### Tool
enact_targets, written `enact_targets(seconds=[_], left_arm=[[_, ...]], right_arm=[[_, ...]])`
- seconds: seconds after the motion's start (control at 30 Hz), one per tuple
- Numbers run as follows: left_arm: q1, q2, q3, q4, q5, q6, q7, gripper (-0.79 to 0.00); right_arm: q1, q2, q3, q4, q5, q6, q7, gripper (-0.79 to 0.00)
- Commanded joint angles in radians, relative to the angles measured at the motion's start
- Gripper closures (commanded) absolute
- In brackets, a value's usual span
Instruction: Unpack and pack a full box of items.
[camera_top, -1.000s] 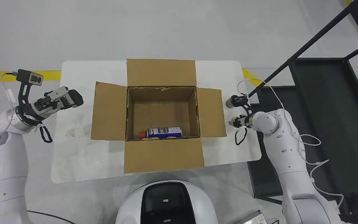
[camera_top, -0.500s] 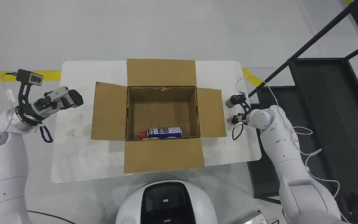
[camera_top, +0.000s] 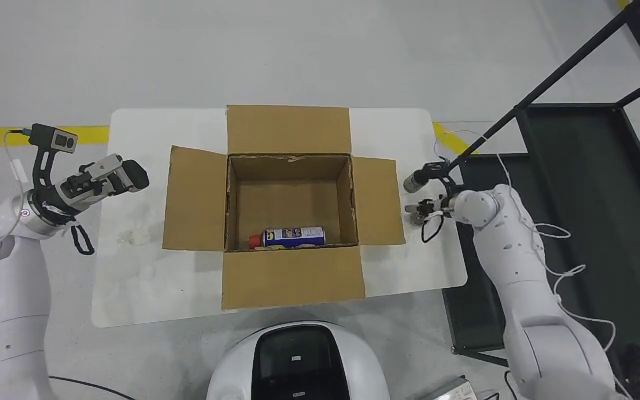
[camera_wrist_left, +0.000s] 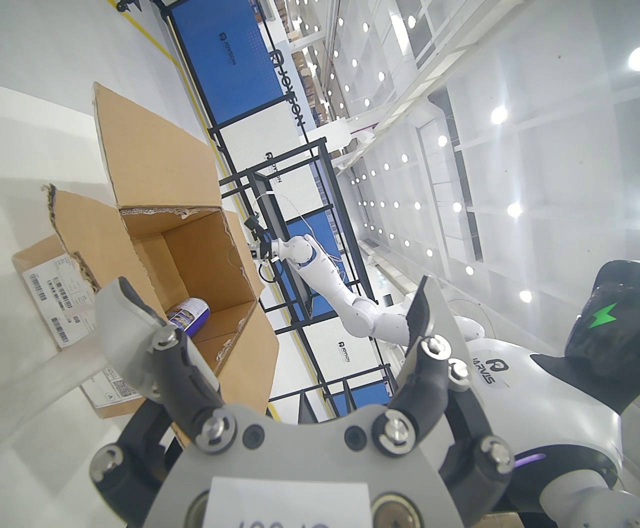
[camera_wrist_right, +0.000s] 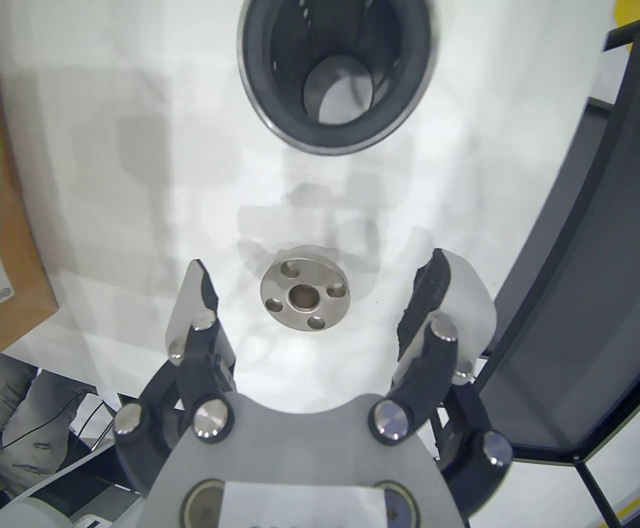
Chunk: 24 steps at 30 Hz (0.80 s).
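Note:
An open cardboard box stands mid-table with all flaps folded out. Inside lies one blue-and-white spray can, against the near wall; the left wrist view shows the can in the box too. My left gripper hangs open and empty over the table's left edge. My right gripper is open just right of the box, fingers on either side of a small metal flange disc lying flat on the table. A dark hollow cylinder stands just beyond the disc.
The white table has bare room left of the box and a narrow strip to its right. A black metal rack stands close against the table's right side. The box's right flap lies next to the right gripper.
The right arm's wrist has shifted slightly toward the far side of the table, with the gripper staying by the disc. The left arm, box and can have not moved.

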Motion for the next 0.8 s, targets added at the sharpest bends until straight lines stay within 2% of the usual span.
enact_targets(seconds=[0.0, 0.27, 0.4, 0.6, 0.77], left_arm=[[0.0, 0.0, 0.0, 0.0, 0.0, 0.0, 0.0, -0.785], [0.0, 0.0, 0.0, 0.0, 0.0, 0.0, 0.0, -0.785], [0.0, 0.0, 0.0, 0.0, 0.0, 0.0, 0.0, -0.785], [0.0, 0.0, 0.0, 0.0, 0.0, 0.0, 0.0, -0.785], [0.0, 0.0, 0.0, 0.0, 0.0, 0.0, 0.0, -0.785]], right_arm=[[-0.052, 0.011, 0.039, -0.106, 0.021, -0.017, 0.019, -0.785], [-0.263, 0.045, 0.171, -0.56, 0.102, -0.029, 0.131, -0.785], [-0.288, 0.048, 0.165, -0.697, 0.137, -0.045, 0.14, -0.785], [-0.208, 0.045, 0.019, -0.798, 0.187, -0.12, 0.176, -0.785], [-0.077, 0.027, -0.171, -0.754, 0.228, -0.159, 0.183, -0.785]])
